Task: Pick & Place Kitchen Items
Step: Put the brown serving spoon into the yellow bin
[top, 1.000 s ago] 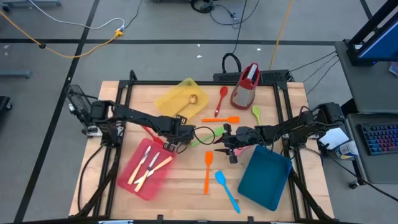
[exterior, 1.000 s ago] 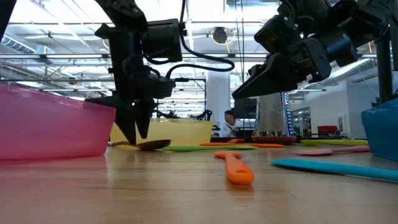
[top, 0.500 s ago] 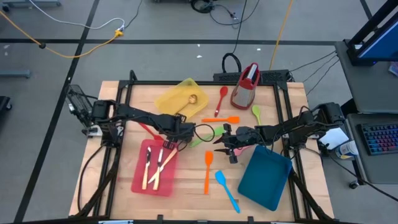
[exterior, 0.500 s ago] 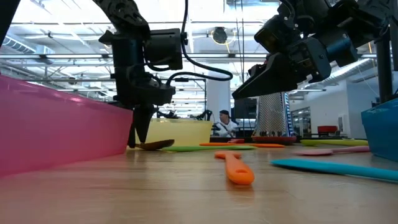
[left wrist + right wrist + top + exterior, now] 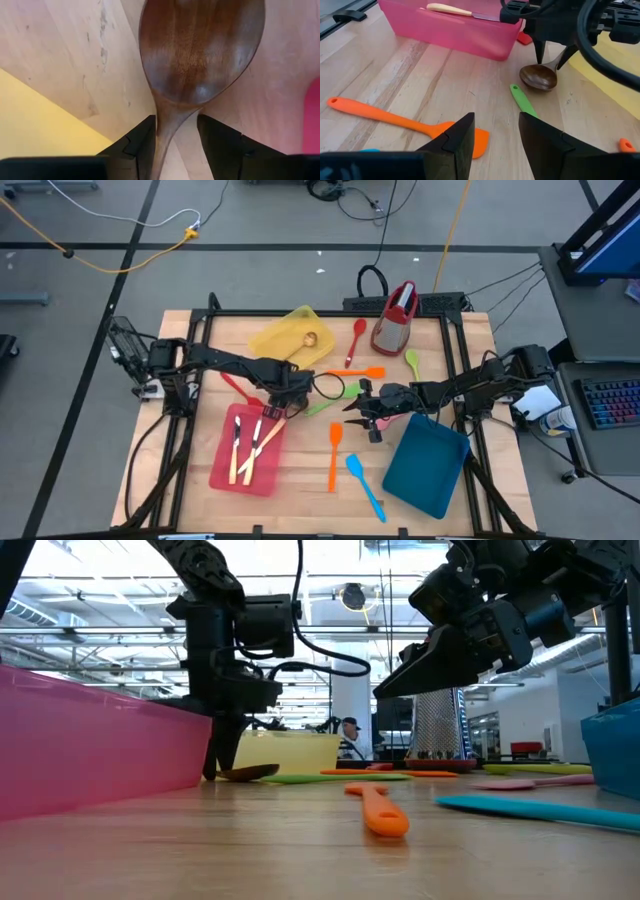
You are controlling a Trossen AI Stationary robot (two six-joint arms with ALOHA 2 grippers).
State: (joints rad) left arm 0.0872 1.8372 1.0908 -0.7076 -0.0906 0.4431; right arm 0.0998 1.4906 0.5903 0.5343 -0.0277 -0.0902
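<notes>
A: Since the earlier frames the pink-red tray (image 5: 250, 448) has swung from slanted to nearly upright in the lower left of the high view, and the left gripper (image 5: 284, 392) has barely moved. The right arm has not moved.

B: What does the high view show now?

A: The left gripper sits left of centre, over the wooden spoon, which I can't pick out from above. The right gripper (image 5: 357, 410) waits at centre. Pale-handled cutlery (image 5: 245, 444) lies in the pink-red tray, and something small is in the yellow tray (image 5: 287, 334). The blue tray (image 5: 425, 465) looks empty. Orange spatulas (image 5: 334, 453), a blue spatula (image 5: 365, 486), a red spoon (image 5: 355, 340) and green utensils (image 5: 331, 399) lie loose on the table.

B: The low view?

A: The left gripper (image 5: 222, 745) points down at the wooden spoon (image 5: 246, 772), left of centre, beside the tray's pink wall.

B: The left wrist view?

A: The spoon's neck (image 5: 167, 125) runs between the fingers, which stand apart on either side; whether they touch it I can't tell.

B: The right wrist view?

A: The right gripper (image 5: 496, 131) is spread and empty above an orange spatula (image 5: 395, 120).

B: Progress?

A: I'd judge it early: a few pieces are placed, most are left. I see no readable writing.
</notes>
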